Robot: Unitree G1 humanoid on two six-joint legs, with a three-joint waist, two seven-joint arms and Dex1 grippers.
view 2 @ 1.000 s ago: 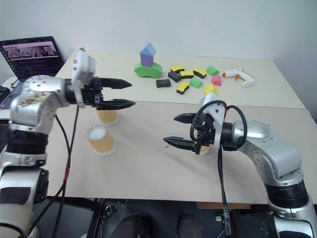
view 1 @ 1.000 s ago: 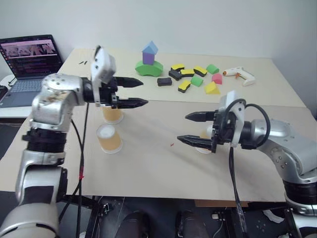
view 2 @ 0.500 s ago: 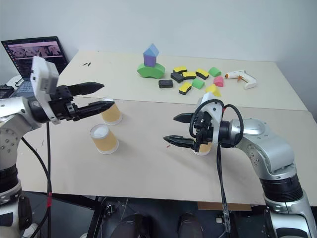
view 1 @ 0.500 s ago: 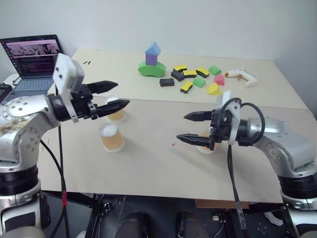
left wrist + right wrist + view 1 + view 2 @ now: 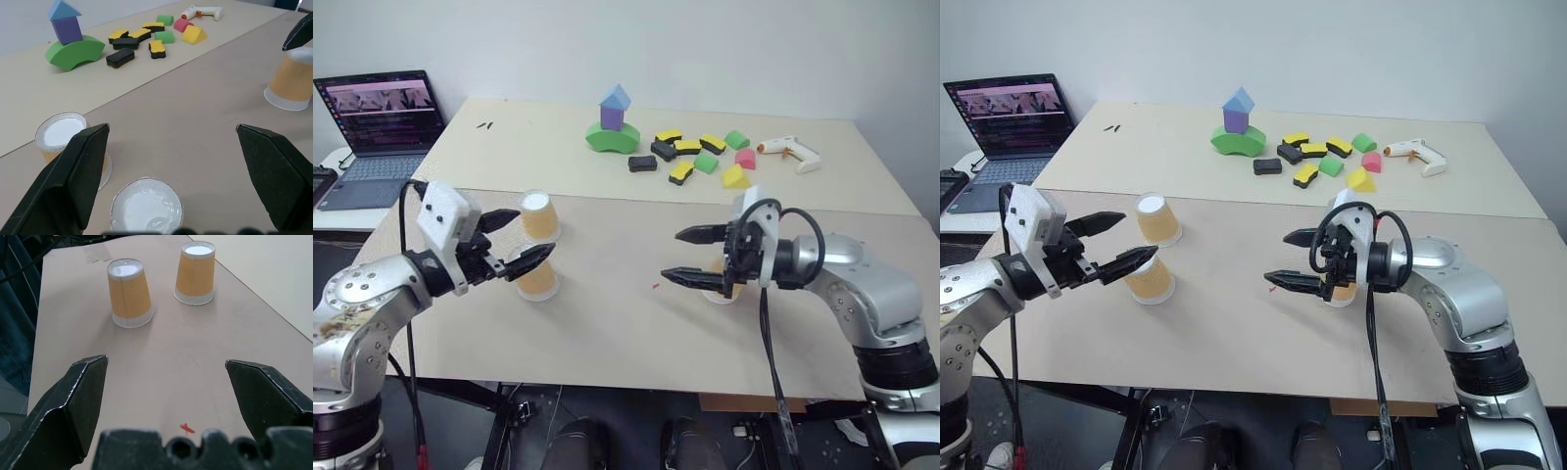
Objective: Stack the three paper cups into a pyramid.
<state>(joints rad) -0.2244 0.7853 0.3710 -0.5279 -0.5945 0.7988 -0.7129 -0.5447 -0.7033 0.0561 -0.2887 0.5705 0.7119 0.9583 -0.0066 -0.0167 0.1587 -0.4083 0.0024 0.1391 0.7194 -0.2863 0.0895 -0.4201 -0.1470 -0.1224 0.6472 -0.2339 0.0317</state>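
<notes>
Three paper cups [image 5: 1157,218] upside down, apart (unstacked). Left gripper [image 5: 1121,244] spread wide by near cup [image 5: 1150,280]; right gripper [image 5: 1291,259] wide, empty.

Robotics lab test bench
An open laptop [image 5: 380,122] is running beside a plain table [image 5: 607,323] bearing foam blocks [image 5: 690,157] and a glue gun [image 5: 788,150].

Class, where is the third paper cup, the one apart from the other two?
In the head views it stands upside down on the table's right side, behind the open right gripper: third cup. The other two cups stand on the left.
</notes>
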